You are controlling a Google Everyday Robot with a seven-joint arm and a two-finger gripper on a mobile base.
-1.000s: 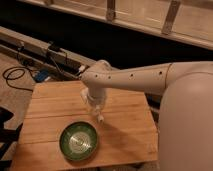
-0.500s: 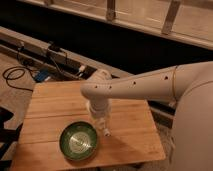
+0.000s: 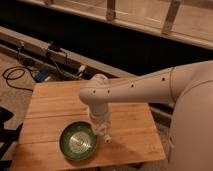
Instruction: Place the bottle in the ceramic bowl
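Note:
The ceramic bowl (image 3: 78, 140), dark green with a paler ringed inside, stands on the wooden table (image 3: 55, 102) near its front edge. My gripper (image 3: 103, 133) points down from the white arm, just right of the bowl's right rim and well above the table. It is shut on the bottle (image 3: 107, 138), a small white piece that sticks out below the fingers. Most of the bottle is hidden by the gripper. The bowl is empty.
The white arm (image 3: 145, 87) reaches in from the right over the table's middle. Behind the table run a low ledge with black cables and plugs (image 3: 52, 52), and a coiled cable (image 3: 15, 75) lies on the floor at the left.
The gripper has moved with the bottle toward the front of the table, from behind the bowl to just beside its right rim. The bowl has not moved.

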